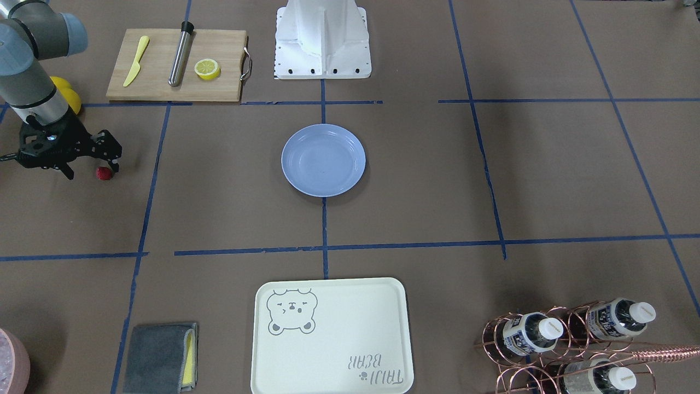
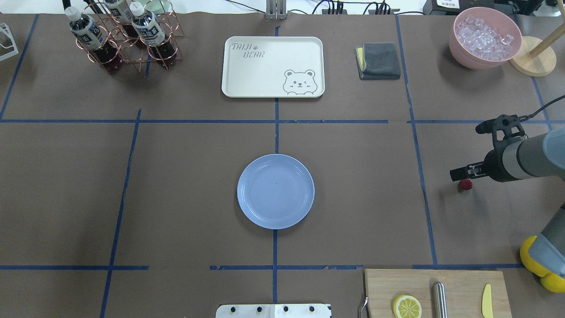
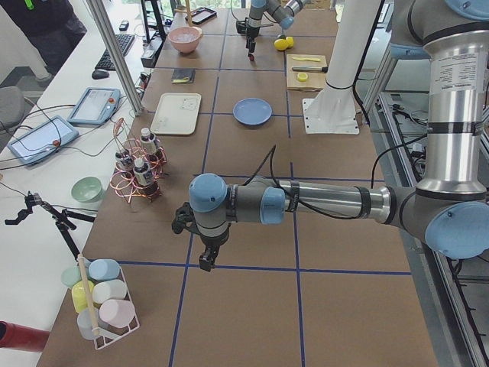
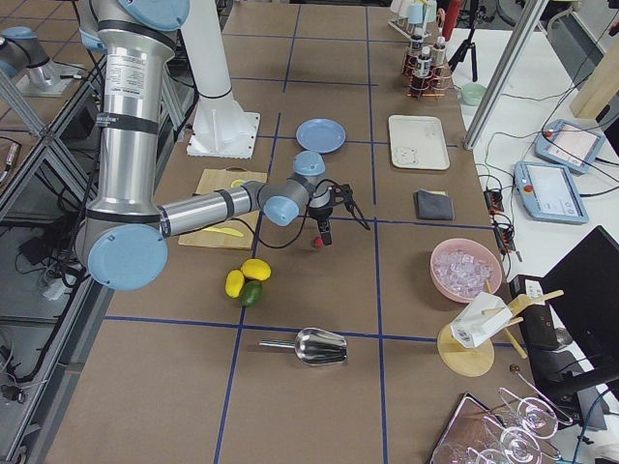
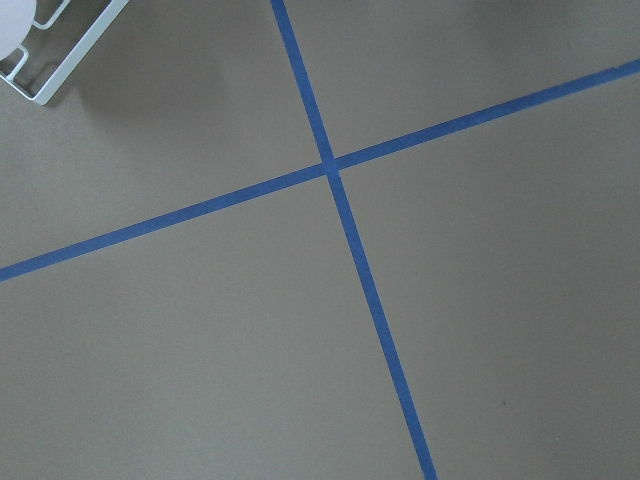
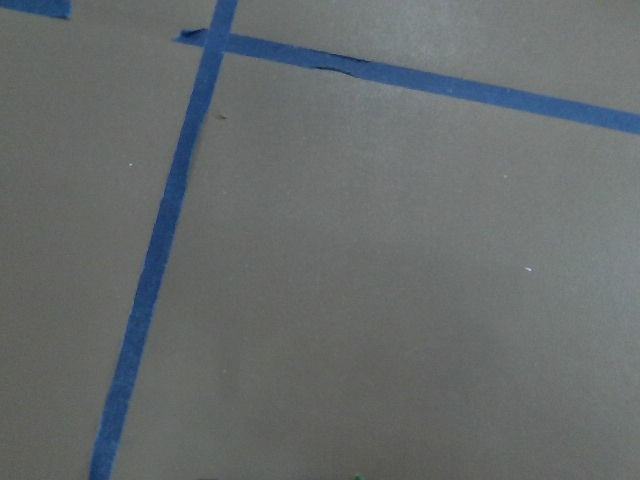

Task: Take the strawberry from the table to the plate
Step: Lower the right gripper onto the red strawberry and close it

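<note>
The strawberry (image 1: 104,173) is a tiny dark-red berry lying on the brown-paper table (image 1: 219,208), far to the robot's right of the light-blue plate (image 1: 322,160). My right gripper (image 1: 92,171) hangs open just over the berry, fingers spread, and the berry sits close to one fingertip. From overhead, the strawberry (image 2: 465,184) lies just below the right gripper (image 2: 459,174), and the plate (image 2: 276,191) is bare. My left gripper (image 3: 205,261) shows only in the exterior left view, high over the table's other end; it is wide open.
A wooden cutting board (image 2: 435,291) with a lemon half (image 2: 407,306), a metal cylinder and a yellow knife lies near the right arm's base. Whole lemons (image 4: 247,282), a cream bear tray (image 2: 273,66), a grey cloth (image 2: 378,60), a bottle rack (image 2: 123,37) and a pink bowl of ice (image 2: 484,37) stand around.
</note>
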You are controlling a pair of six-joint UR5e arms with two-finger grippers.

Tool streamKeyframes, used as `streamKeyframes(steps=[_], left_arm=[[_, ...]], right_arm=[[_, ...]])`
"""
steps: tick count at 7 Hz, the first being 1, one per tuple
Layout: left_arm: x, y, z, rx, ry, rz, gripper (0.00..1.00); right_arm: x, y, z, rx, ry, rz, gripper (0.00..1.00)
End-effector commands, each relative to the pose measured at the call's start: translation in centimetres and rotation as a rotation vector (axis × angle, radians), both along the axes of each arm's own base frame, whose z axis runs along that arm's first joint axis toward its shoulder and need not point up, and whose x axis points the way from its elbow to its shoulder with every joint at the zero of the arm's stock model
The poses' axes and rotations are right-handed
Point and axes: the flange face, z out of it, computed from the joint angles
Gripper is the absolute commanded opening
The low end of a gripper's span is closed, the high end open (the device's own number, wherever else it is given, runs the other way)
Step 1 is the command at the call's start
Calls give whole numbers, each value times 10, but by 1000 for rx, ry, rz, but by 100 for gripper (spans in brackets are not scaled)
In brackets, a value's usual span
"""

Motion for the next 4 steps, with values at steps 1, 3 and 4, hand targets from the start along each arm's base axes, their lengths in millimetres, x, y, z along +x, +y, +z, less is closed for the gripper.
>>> streamKeyframes(steps=[1, 3, 4], left_arm=[[0, 1, 1, -1, 1, 0, 100], [0, 1, 1, -1, 1, 0, 100], [0, 1, 0, 0, 1, 0, 100]], right_arm=[[-11, 8, 2, -8, -3, -16, 100], [-13, 8, 8, -10, 9, -15, 100], [-13, 8, 13, -15, 19, -12, 99]])
